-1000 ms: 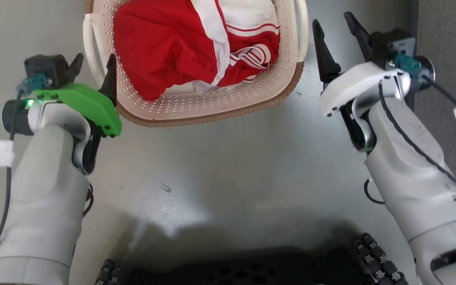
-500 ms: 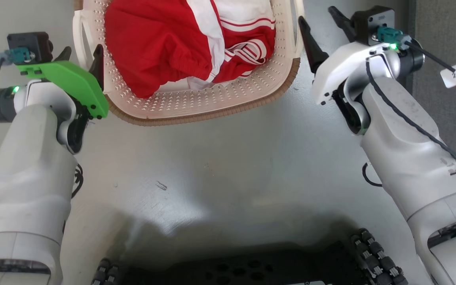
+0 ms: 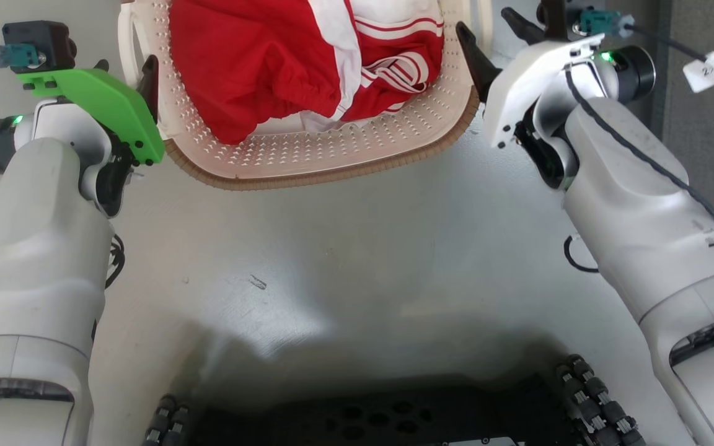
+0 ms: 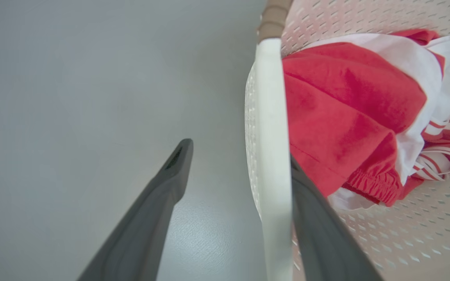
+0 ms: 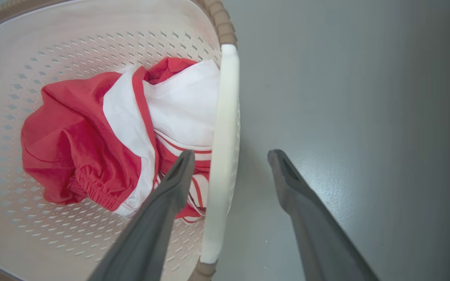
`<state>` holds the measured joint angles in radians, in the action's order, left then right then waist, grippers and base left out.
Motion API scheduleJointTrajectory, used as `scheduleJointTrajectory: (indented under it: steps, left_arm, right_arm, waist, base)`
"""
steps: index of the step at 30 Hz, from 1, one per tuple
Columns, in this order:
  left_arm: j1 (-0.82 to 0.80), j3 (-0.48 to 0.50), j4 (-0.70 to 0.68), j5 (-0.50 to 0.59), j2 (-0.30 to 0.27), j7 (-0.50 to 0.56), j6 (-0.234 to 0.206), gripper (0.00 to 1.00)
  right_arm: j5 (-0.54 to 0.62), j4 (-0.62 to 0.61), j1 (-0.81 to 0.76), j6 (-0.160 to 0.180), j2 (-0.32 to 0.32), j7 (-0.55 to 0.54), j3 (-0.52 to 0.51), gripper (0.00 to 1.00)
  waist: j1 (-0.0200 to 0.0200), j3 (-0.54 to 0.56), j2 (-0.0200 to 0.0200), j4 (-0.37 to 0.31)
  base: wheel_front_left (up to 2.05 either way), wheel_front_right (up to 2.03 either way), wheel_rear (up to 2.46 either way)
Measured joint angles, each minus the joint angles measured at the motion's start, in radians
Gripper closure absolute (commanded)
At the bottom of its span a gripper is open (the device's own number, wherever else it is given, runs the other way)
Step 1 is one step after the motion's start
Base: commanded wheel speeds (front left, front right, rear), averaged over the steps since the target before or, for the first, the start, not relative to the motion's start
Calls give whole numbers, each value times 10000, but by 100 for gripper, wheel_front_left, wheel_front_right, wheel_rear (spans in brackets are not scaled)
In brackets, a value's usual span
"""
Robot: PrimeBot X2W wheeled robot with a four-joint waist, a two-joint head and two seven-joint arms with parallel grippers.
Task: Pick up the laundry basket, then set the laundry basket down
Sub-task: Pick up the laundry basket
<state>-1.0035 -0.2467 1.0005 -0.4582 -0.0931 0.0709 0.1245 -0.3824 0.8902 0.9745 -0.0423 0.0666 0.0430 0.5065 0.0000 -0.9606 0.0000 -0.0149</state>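
Beside the laundry basket (image 3: 332, 167), our left gripper (image 3: 126, 67) and right gripper (image 3: 484, 23) straddle the handles (image 4: 274, 156), fingers (image 4: 150, 218) spread, gripping nothing. We should close both evenly, then lift level.

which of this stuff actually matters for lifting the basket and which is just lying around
Part of the job:
- laundry basket
- left pincer, open, a finger on each side of the left handle
- right pincer, open, astride the right handle

Just there:
- red and white clothes inside the basket
- grey floor
- white tag on the right arm's cable
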Motion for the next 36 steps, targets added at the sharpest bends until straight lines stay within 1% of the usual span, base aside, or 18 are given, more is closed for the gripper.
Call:
scheduleJointTrajectory:
  steps: [5,6,7,8,9,10,12,14,21,34,36]
  left_arm:
    - [-213,-138,255,-27,75,33,4,0]
    - [-234,-171,286,-25,81,33,31,4]
    - [-259,-186,316,-19,88,31,33,49]
    - [-284,-188,347,-19,107,29,35,49]
    - [-319,-201,408,-19,125,29,46,63]
    - [-355,-211,472,-19,150,31,52,100]
    - [-430,-259,545,-19,215,29,84,100]
    - [-499,-307,617,-19,339,-17,115,100]
    - [-639,-416,938,-21,393,-100,115,100]
    - [-502,-491,1557,-236,660,-293,115,100]
    - [-355,-495,1682,-330,715,-290,115,100]
  right_arm:
    - [-353,176,340,13,2,-209,174,0]
    - [-387,219,392,13,2,-222,213,0]
    - [-462,244,435,13,0,-242,222,15]
    - [-518,272,472,15,4,-280,247,15]
    - [-518,303,502,17,6,-280,286,58]
    - [-558,339,525,15,4,-324,314,100]
    - [-625,428,577,10,2,-414,420,100]
    - [-688,525,696,104,-52,-449,545,100]
    - [-991,738,792,174,-61,-439,685,100]
    - [-1273,1427,611,159,-107,-334,1005,100]
    - [-1377,1524,504,81,-109,-309,1045,100]
  waist:
    - [0,-53,0,82]
    - [0,-60,0,98]
    - [0,-66,0,113]
    - [0,-71,0,128]
    - [0,-76,0,142]
    - [0,-80,0,156]
    - [0,-85,0,179]
    - [0,-87,0,205]
    - [0,-43,0,233]
    - [0,545,0,297]
    - [0,688,0,305]
  base:
    - [0,0,0]
    - [0,0,0]
    - [0,0,0]
    - [0,0,0]
    - [0,0,0]
    - [0,0,0]
    - [0,0,0]
    - [0,0,0]
    - [0,0,0]
    - [0,0,0]
    - [0,0,0]
